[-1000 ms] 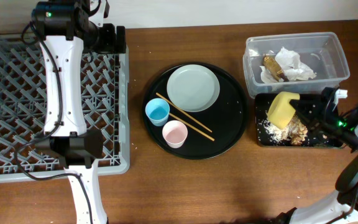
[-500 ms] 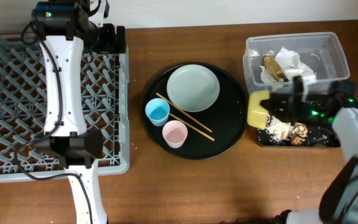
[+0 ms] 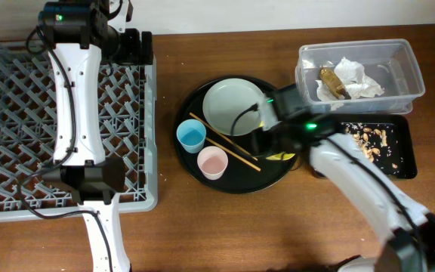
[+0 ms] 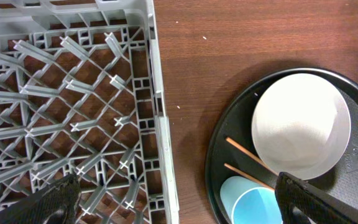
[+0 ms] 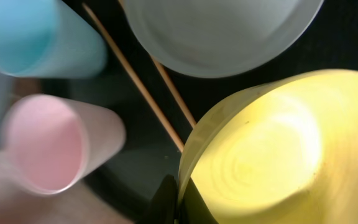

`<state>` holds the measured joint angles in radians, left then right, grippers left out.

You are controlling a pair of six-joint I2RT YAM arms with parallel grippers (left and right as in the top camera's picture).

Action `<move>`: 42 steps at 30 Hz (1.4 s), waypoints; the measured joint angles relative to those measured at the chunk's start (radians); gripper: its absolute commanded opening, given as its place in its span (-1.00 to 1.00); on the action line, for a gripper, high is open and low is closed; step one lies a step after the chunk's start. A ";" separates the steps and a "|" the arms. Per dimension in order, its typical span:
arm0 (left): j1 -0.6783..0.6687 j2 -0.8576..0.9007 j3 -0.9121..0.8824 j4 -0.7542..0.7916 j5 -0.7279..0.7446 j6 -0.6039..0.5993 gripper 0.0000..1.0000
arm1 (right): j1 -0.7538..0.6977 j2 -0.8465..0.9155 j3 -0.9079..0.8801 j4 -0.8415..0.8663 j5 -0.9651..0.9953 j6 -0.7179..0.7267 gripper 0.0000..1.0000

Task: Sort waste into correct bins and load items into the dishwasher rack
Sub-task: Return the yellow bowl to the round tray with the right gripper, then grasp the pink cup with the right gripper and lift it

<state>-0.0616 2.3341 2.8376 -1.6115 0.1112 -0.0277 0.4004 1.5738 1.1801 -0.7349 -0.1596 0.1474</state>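
Now the right claw pinches the rim of the glossy yellow bowl, above the chopsticks.

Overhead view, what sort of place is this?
Probably a staged dish-return station on a wooden table: a large grey plastic pegged dishwasher rack, a round black serving tray, and a clear plastic tub holding a crumpled white paper napkin.

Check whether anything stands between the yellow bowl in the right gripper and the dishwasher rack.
Yes. The right gripper holds the yellow bowl over the round tray's right side. Between it and the rack lie the plate, chopsticks, blue cup and pink cup, all low on the tray. The left arm stretches over the rack itself.
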 measured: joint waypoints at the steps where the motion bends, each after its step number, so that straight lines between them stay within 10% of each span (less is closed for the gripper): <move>1: 0.000 0.000 0.000 0.000 0.000 0.000 0.99 | 0.022 0.029 0.000 0.012 0.037 0.008 -0.92; 9: 0.000 0.000 0.000 0.000 0.000 0.000 0.99 | 0.043 0.201 0.000 0.089 0.179 0.034 -0.88; 14: 0.000 0.000 0.000 0.000 0.000 0.000 0.99 | 0.043 0.208 0.000 0.093 0.194 0.030 0.01; 29: 0.000 0.000 0.000 0.000 0.000 0.000 0.99 | 0.043 0.192 0.464 -0.275 -0.009 0.029 0.08; 42: 0.000 0.000 0.000 0.000 0.000 0.000 0.99 | 0.116 0.193 0.416 -0.294 -0.108 0.089 0.10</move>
<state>-0.0616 2.3341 2.8376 -1.6112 0.1112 -0.0277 0.5163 1.7668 1.5963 -1.0294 -0.2680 0.2363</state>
